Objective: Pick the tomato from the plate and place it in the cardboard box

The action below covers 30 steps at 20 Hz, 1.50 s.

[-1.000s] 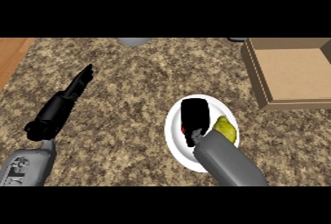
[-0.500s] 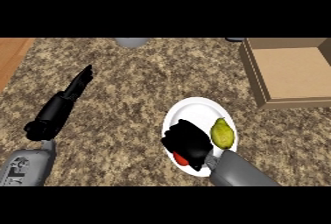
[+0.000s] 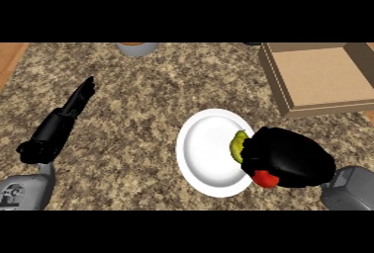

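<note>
The left forearm [image 3: 22, 190] bears a mark too small to read. The left hand [image 3: 64, 122] hovers over the counter [image 3: 146, 99], fingers straight and together. At the right rim of the white plate [image 3: 207, 154], beside a yellow-green fruit [image 3: 237, 143], the right hand [image 3: 286, 157] curls round the red tomato [image 3: 265, 179]. The cardboard box [image 3: 321, 74] stands well apart, upper right.

Kitchen. Speckled stone-look counter [image 3: 146, 113] fills the view, with a wood strip [image 3: 9, 57] at its left edge. White plate [image 3: 208, 148] carries food: a yellow-green piece [image 3: 238, 144]. Grey vessel [image 3: 137, 48] at the far edge, probably a pot or cup, mostly cut off. Open box [image 3: 321, 74] far right.
</note>
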Motion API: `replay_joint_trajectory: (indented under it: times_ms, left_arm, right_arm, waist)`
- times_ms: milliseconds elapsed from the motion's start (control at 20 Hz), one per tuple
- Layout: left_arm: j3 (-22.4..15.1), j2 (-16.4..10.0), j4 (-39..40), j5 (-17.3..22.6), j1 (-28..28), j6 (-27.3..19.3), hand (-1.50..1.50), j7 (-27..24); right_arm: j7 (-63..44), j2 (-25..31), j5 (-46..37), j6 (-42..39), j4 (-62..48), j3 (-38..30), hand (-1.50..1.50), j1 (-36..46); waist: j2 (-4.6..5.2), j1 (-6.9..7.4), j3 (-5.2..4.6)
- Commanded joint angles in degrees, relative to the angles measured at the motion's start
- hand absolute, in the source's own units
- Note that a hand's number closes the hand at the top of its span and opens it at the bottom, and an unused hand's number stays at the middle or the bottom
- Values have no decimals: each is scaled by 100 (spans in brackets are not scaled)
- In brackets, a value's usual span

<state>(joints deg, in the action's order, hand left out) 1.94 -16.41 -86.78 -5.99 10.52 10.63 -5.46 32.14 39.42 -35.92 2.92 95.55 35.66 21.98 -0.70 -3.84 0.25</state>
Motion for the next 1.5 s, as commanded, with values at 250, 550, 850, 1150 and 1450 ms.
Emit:
replay_joint_trajectory:
  times_ms: [250,550,850,1150,1450]
  left_arm:
    - [-62,64,26,-81,38,-29,0,-88]
    - [-189,100,-253,-45,518,121,0,375]
    - [-553,445,-186,-235,54,63,0,-95]
    - [-340,249,-37,-119,569,221,0,214]
    - [-447,314,-65,-148,622,271,0,94]
  right_arm:
    - [849,1419,3208,-928,-772,-2943,150,-424]
    - [871,1314,3287,-1651,-2995,-3373,150,734]
    - [1478,1264,2052,-1233,-4819,-3095,150,1829]
    - [1580,1615,960,-1786,-5721,-2273,150,2417]
    - [2091,1386,193,-1669,-6834,-1816,150,2922]
  waist:
    - [68,138,-20]
    - [117,521,-19]
    - [164,727,-15]
    - [205,790,-17]
    - [285,969,-3]
